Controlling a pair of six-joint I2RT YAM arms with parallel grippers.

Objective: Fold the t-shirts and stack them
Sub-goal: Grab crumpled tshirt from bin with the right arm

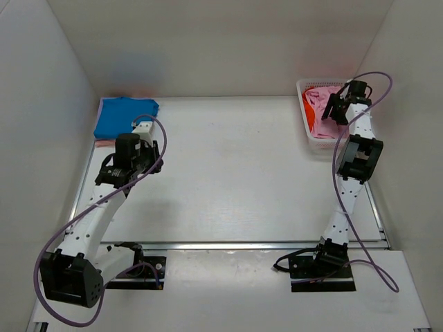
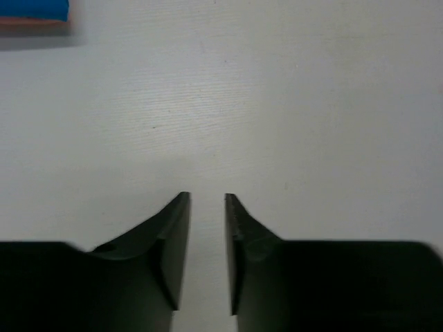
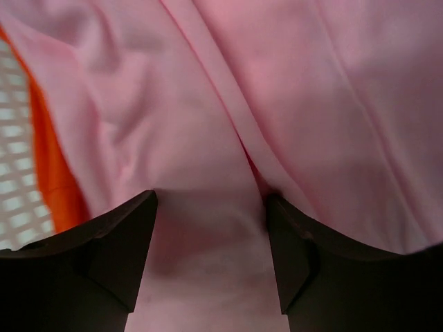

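With my right gripper wide open and empty over the pink shirt, and my left gripper barely open and empty, the orange shirt is off to one side.

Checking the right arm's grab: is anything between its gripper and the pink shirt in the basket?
Nothing visible does. The right gripper is open directly over the pink shirt; the orange shirt shows only off to one side, by the basket wall.

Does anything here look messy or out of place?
Only the pink shirt: it lies crumpled in the basket over an orange shirt, while the blue shirt sits neatly folded at the far left.
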